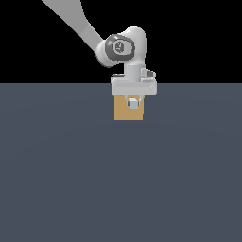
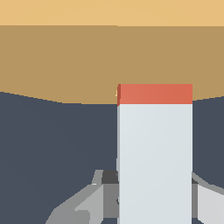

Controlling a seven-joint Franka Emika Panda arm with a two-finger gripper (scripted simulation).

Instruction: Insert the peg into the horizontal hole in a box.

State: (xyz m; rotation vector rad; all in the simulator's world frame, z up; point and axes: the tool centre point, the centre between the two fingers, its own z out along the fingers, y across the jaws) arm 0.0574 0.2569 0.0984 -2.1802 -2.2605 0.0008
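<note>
pinching the peg [image 2: 154, 144] by its pale end, the claw [image 1: 133, 97] holds it level with its red-orange tip at the box [image 1: 122, 112] face, not seated in the hole, above the tabletop [image 1: 118, 189].

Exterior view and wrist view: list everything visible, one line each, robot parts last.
box: one, tan, on the floor directly beneath the claw in the exterior view.
peg: one, pale whitish with a red-orange far end, held in the claw, red tip at the box face.
floor: one, dark grey-blue, under everything.
hole: not clearly visible; the peg covers it.
arm: one, light grey, entering from the exterior view's upper left.
claw: one, light grey, closed on the peg.
</note>
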